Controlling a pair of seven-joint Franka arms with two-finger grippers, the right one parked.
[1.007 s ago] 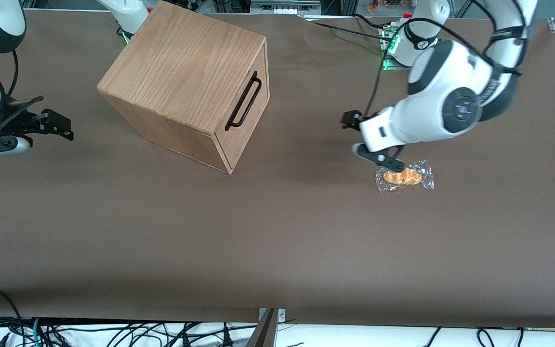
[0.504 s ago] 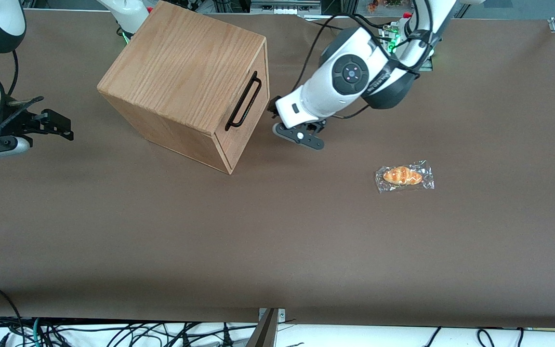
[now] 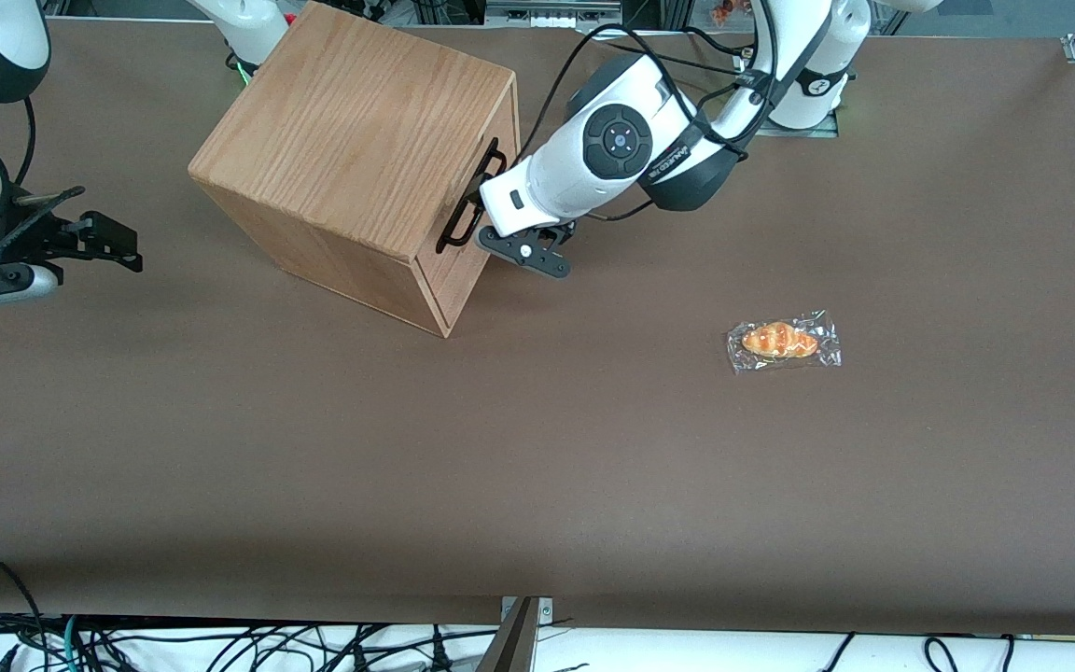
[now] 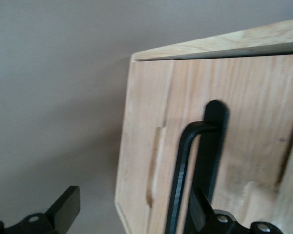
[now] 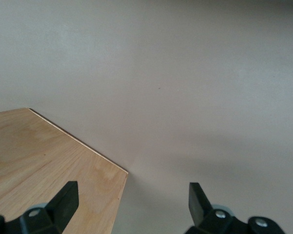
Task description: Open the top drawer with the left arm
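Note:
The oak cabinet [image 3: 351, 140] stands on the brown table, toward the parked arm's end. Its top drawer [image 3: 508, 121] is closed, with a long black bar handle [image 3: 463, 210] on the front panel. The left arm [image 3: 612, 149], white with a round black cap, reaches in front of the drawer. Its gripper [image 3: 486, 231] is open at the handle's middle. In the left wrist view the handle [image 4: 185, 161] stands between the spread fingers [image 4: 63, 207], close to one of them, with the gripper [image 4: 132, 214] against the drawer front [image 4: 239, 122]. The jaws are not closed on it.
A narrow handle-less panel [image 4: 141, 146] with a finger notch lies below the drawer. A wrapped croissant [image 3: 783, 342] lies on the table toward the working arm's end, nearer the front camera. Cables hang along the table's front edge.
The left arm swung from above the croissant across the table to the cabinet front. Its gripper went from beside the wrapper to the drawer handle. The cabinet and croissant stayed put.

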